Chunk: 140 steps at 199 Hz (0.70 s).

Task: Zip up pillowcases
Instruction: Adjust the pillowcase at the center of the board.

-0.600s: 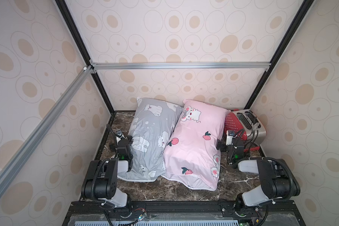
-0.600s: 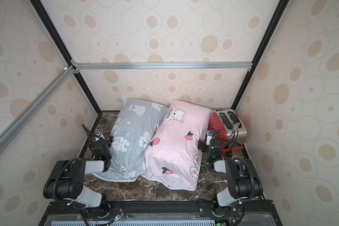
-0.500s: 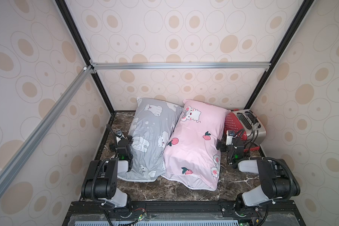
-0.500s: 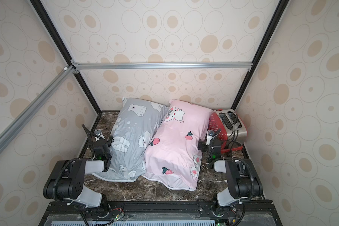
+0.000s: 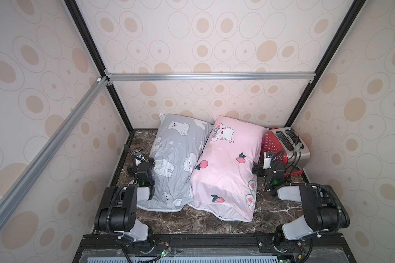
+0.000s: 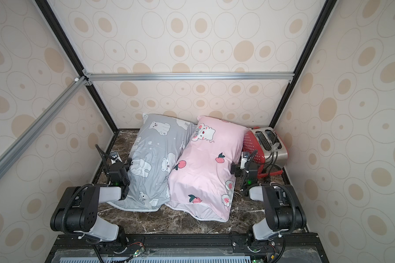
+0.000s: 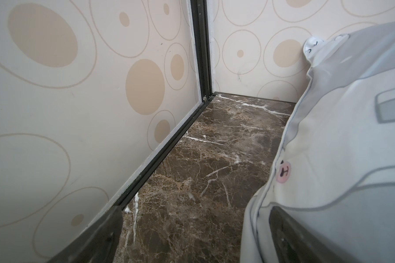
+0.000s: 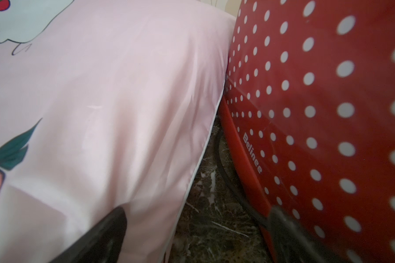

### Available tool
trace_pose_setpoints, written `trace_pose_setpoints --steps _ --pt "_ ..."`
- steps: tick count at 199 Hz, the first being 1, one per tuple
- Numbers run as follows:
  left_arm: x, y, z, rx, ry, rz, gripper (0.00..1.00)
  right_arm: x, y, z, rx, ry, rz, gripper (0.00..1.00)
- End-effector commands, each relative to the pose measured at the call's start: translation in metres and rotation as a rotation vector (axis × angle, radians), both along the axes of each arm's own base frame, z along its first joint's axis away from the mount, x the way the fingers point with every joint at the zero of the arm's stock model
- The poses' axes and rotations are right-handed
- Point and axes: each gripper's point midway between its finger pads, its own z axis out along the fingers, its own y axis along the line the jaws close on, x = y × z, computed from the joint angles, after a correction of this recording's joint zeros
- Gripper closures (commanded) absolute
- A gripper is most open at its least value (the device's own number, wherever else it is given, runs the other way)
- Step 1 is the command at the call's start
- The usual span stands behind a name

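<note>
Left hand [image 7: 192, 239], right hand [image 8: 196, 236] apart; right wrist alone shows toaster [image 8: 317, 113] lettering, perhaps Belinee.

Pink pillowcase [image 8: 105, 109] against red polka-dot toaster [image 8: 324, 127], black cord [image 8: 225, 175] on brown marble tabletop [image 8: 210, 230] between them

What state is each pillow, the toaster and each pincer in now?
Grey polar-bear fabric pillow, lying flat, zipper not visible.
Pink peach-print fabric pillow, lying flat, touching the grey one.
Red polka-dot metal toaster, upright, against the pink pillow.
Left pincer, open, empty.
Right pincer, open, empty.
</note>
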Motion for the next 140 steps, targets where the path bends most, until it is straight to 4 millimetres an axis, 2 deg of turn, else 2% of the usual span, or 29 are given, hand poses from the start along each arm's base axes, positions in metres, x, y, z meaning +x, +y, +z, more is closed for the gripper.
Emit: trace_pose_setpoints --steps 1,109,114,121,140 --pt "-0.001 -0.022 -0.025 -0.014 0.091 -0.094 0.01 -0.001 0.0 -0.009 -0.011 0.029 0.0 0.0" --pt "-0.001 -0.022 -0.023 -0.013 0.086 -0.095 0.01 -0.002 -0.001 -0.007 -0.012 0.023 -0.001 0.0" --pt "-0.001 -0.021 -0.019 -0.007 0.068 -0.087 0.01 -0.002 -0.001 -0.006 -0.013 0.017 -0.003 0.0" --pt "-0.003 -0.023 -0.014 -0.013 0.07 -0.099 0.01 0.0 -0.001 0.006 -0.018 -0.025 -0.008 0.01" --pt "-0.016 -0.025 0.027 0.024 0.071 -0.103 0.01 -0.013 -0.001 0.041 0.007 0.066 -0.035 0.01"
